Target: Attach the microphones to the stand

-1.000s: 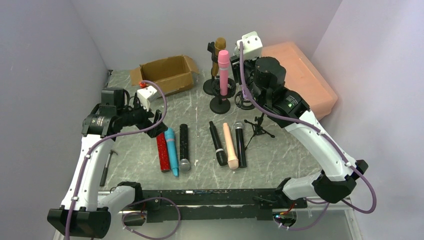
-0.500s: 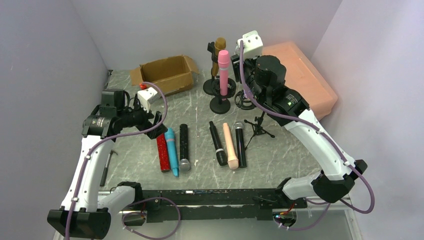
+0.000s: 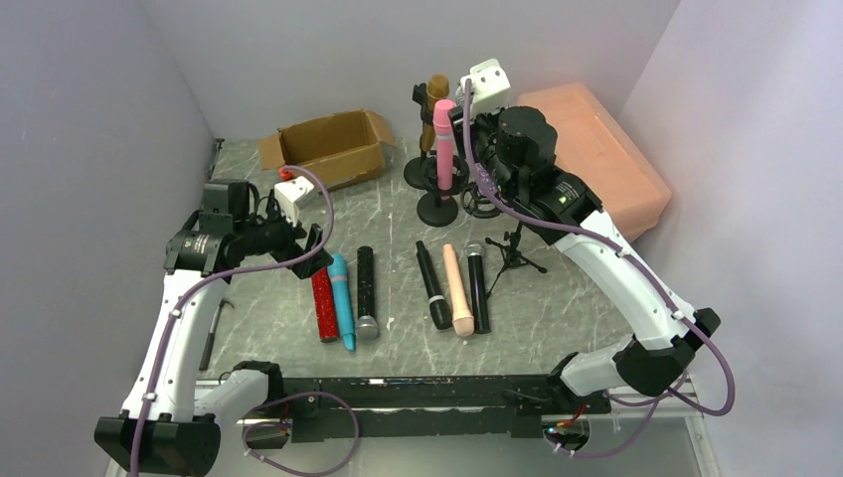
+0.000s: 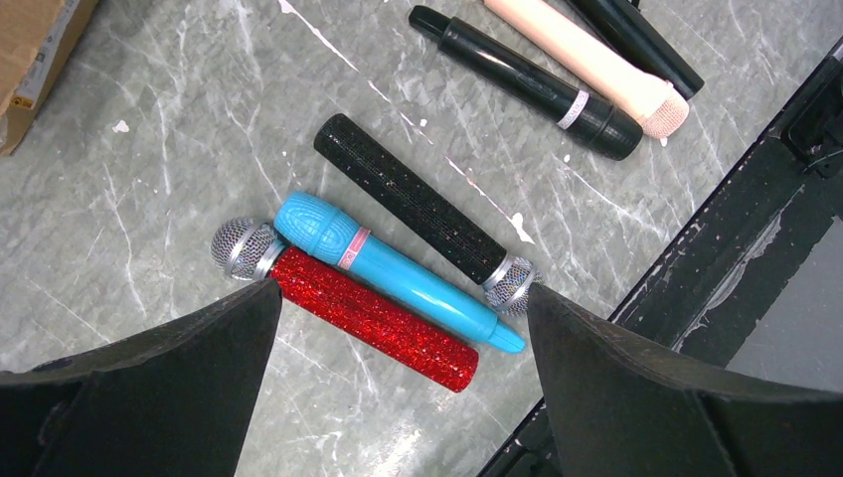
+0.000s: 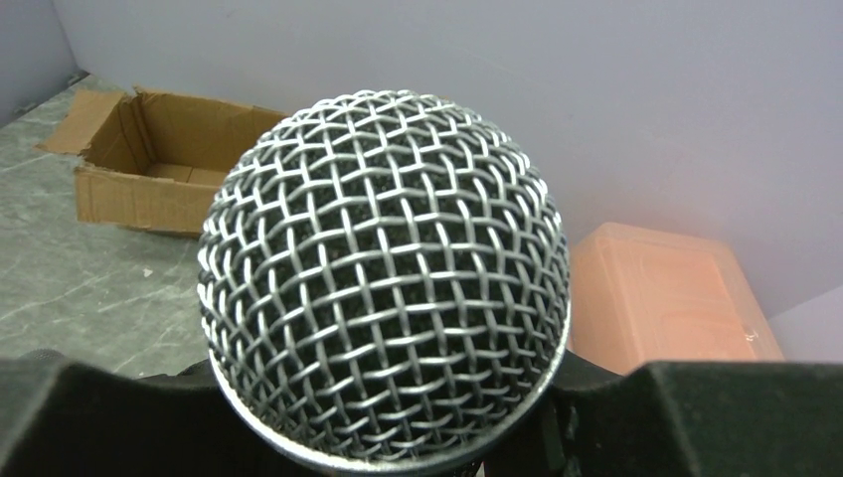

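My left gripper point(image 3: 312, 250) is open and empty, hovering over the red glitter microphone point(image 4: 373, 316), which lies beside the blue one point(image 4: 398, 268) and a black glitter one point(image 4: 413, 199). Further right lie a black point(image 3: 432, 283), a peach point(image 3: 458, 288) and another black microphone point(image 3: 478, 288). A pink microphone point(image 3: 444, 134) and a gold one point(image 3: 437, 97) stand in round-based stands point(image 3: 437, 210) at the back. My right gripper point(image 3: 465, 127) is beside the pink microphone, shut on a microphone with a silver mesh head point(image 5: 383, 278). Its purple glitter body shows below the gripper.
An open cardboard box point(image 3: 333, 147) sits back left and a peach-coloured case point(image 3: 596, 154) back right. A small black tripod point(image 3: 515, 253) stands right of the lying microphones. A thin black tool point(image 3: 211, 333) lies far left. A black rail point(image 3: 418, 393) runs along the front edge.
My right arm has moved slightly left, bringing the held microphone a little closer to the pink microphone's stand. My left gripper has stayed almost still.
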Controlling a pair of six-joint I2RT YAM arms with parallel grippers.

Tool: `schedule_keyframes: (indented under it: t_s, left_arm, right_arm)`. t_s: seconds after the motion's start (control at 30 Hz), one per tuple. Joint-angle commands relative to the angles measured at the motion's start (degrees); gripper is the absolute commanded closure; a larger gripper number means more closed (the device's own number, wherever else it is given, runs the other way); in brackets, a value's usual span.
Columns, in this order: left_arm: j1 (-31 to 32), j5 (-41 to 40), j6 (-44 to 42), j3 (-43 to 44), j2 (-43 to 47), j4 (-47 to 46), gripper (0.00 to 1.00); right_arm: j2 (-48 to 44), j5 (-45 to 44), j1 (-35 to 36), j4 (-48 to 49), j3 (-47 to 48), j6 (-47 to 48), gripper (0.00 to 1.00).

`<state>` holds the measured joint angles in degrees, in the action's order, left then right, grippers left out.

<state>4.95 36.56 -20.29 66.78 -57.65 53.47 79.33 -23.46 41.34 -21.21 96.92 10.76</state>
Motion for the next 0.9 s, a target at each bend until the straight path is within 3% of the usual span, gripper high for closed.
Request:
schedule_keyframes:
  t_s: [0.0,0.87]
  left_arm:
    - [0.10,0.12,-0.80,-0.19,1.22,-0.46,0.01]
    - [0.06,0.27,-0.79,-0.69,0.94,-0.53,0.01]
  right_arm:
    - [0.61,1.10,-0.39,0.87,1.44,0.31,0.99]
    - [-0.44,1.85,-0.40,1.51,4.41,1.68,1.00]
